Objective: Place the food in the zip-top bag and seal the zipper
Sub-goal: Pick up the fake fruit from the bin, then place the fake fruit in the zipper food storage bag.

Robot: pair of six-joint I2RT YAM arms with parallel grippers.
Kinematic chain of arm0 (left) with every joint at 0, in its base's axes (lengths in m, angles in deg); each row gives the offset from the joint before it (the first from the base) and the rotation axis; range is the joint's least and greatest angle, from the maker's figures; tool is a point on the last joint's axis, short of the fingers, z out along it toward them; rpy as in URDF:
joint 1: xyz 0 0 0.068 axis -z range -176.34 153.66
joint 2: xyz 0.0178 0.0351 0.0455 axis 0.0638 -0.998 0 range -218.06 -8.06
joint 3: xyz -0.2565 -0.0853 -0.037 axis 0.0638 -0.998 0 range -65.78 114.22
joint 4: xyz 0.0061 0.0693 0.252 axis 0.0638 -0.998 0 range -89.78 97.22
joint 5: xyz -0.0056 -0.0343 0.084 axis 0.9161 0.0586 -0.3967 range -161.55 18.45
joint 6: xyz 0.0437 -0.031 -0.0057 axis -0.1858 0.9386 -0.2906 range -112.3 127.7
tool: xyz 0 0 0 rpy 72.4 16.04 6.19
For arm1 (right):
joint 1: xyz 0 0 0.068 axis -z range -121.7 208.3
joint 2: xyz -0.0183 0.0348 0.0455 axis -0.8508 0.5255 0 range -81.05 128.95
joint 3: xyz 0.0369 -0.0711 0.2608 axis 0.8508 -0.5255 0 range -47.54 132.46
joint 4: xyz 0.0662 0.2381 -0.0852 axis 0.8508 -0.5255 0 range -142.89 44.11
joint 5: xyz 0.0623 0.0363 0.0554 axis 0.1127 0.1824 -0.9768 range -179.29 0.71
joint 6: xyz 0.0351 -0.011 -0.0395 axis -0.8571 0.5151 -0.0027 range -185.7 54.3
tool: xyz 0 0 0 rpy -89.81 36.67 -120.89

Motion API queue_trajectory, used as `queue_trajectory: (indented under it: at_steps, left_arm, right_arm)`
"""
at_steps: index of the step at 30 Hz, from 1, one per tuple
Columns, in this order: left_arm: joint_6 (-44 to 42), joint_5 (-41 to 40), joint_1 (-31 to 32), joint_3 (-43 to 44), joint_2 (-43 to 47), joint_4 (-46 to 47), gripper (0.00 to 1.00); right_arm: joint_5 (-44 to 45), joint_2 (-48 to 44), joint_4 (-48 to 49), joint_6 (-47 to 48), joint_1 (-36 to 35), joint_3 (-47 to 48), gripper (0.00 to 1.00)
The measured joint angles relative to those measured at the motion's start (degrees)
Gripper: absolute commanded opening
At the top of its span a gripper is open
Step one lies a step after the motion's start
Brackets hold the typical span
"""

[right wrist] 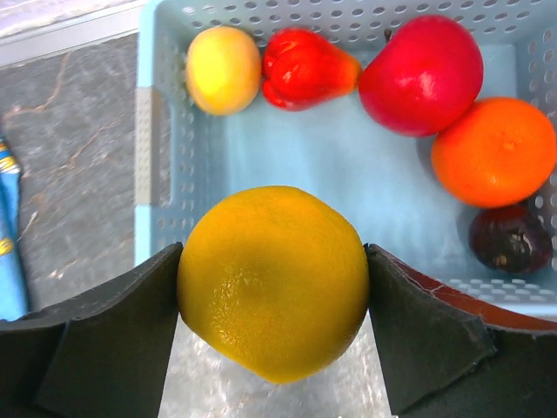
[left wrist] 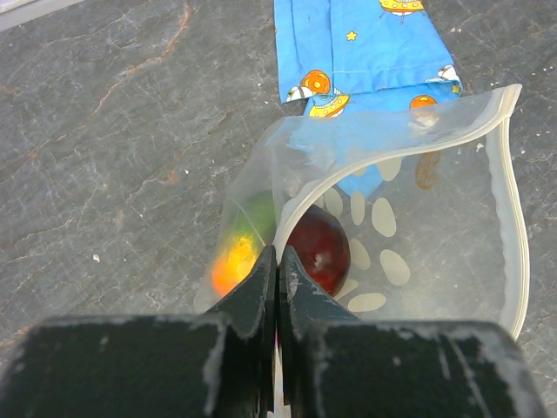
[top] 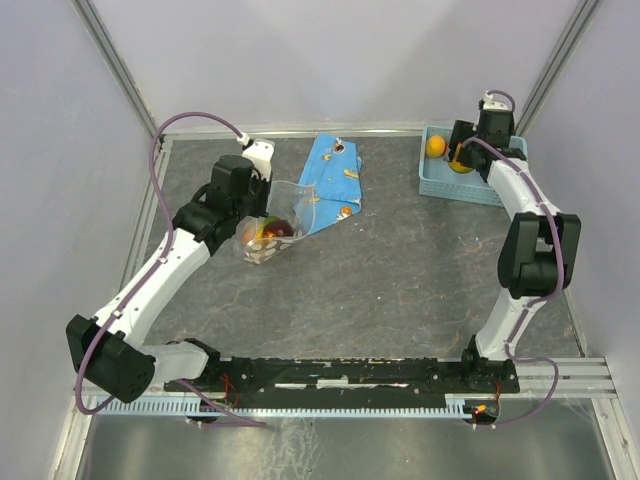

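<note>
The left jaws are pressed together on the thin plastic of the zip-top bag, pinching it at the near end of its mouth. From that pinch the mouth gapes open, and the zipper curves round the rim as a whitish strip, not sealed. Just beyond the jaw tips, inside the bag, lie a dark red fruit and, to its left behind the plastic, a green and orange fruit. The two touch or nearly touch. The bag's far end lies over a corner of the flat blue wrapper. From above, the bag sits on the tabletop left of the middle, nearer the far edge than the near one. The wrapper stretches from it towards the far edge.

The right jaws are clamped on a yellow-orange fruit, one pad on each side of it. It hangs over the near wall of the light-blue basket. Whether it touches the basket I cannot tell. Farther in lie a yellow fruit, a red pepper-shaped fruit, a round red fruit, an orange fruit and a dark purple fruit. The basket stands in the far right corner of the tabletop, well apart from the bag.
</note>
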Motion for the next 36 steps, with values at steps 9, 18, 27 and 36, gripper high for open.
queue_trajectory:
  at_steps: [9, 18, 27, 36]
  left_arm:
    - [0.0, 1.2, 0.0, -0.3, 0.0, 0.8, 0.03]
    - [0.0, 2.8, 0.0, -0.4, 0.0, 1.2, 0.03]
    - [0.0, 6.8, -0.1, -0.5, 0.0, 1.2, 0.03]
    - [0.0, 10.2, -0.1, -0.5, 0.0, 1.2, 0.03]
  right_arm:
    - [-4.4, -14.4, -0.4, -3.1, -3.3, -10.6, 0.72]
    - [-6.0, -28.4, -1.0, -4.6, -12.7, -18.7, 0.73]
    - [-11.2, -38.1, 4.9, -4.4, -19.7, -26.0, 0.72]
    - [-17.0, -39.2, 14.9, -1.2, -32.3, -30.4, 0.72]
